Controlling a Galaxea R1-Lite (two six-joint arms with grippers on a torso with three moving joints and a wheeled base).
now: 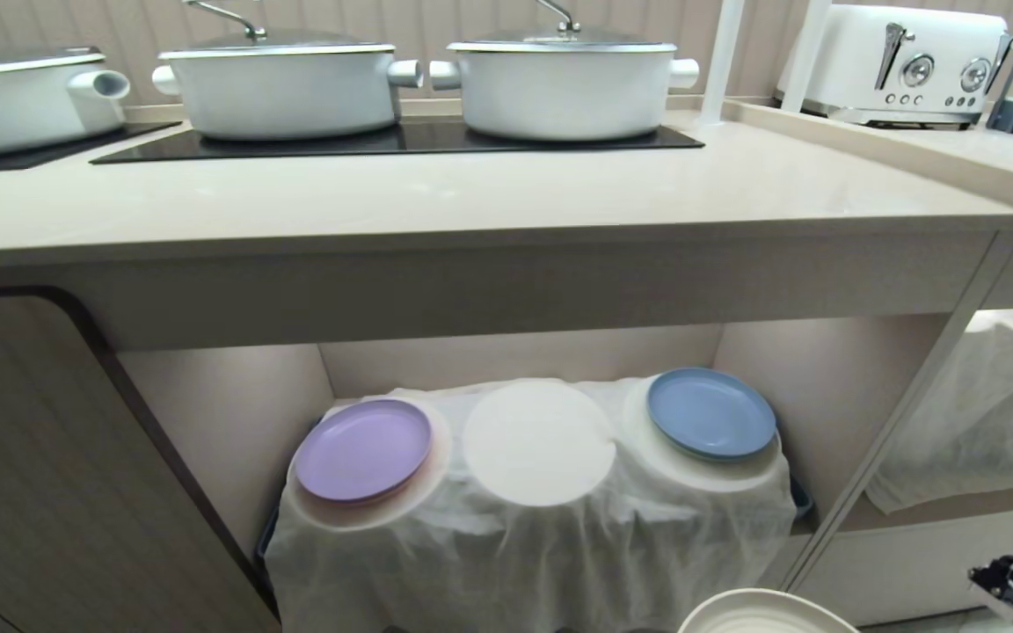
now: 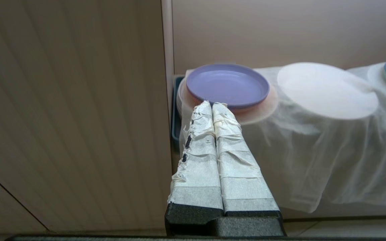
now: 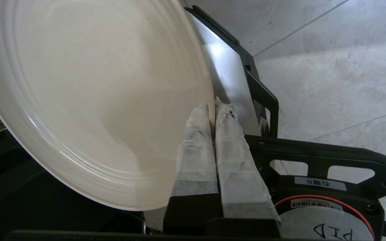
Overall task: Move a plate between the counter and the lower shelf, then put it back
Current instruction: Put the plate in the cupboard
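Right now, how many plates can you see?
3. A lilac plate lies on the shelf's left hump, a blue plate on its right hump, and the cream plate is gripped by the right gripper. More could be stacked beneath, hidden.

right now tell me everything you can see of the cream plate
The plate is round, cream off-white with faint specks, a flat centre and a low rim with concentric ridges; it looks like glazed ceramic or hard plastic. The right gripper is shut on its rim, and nothing else touches it. In the head view only its edge shows at the bottom, below the lower shelf and in front of it.
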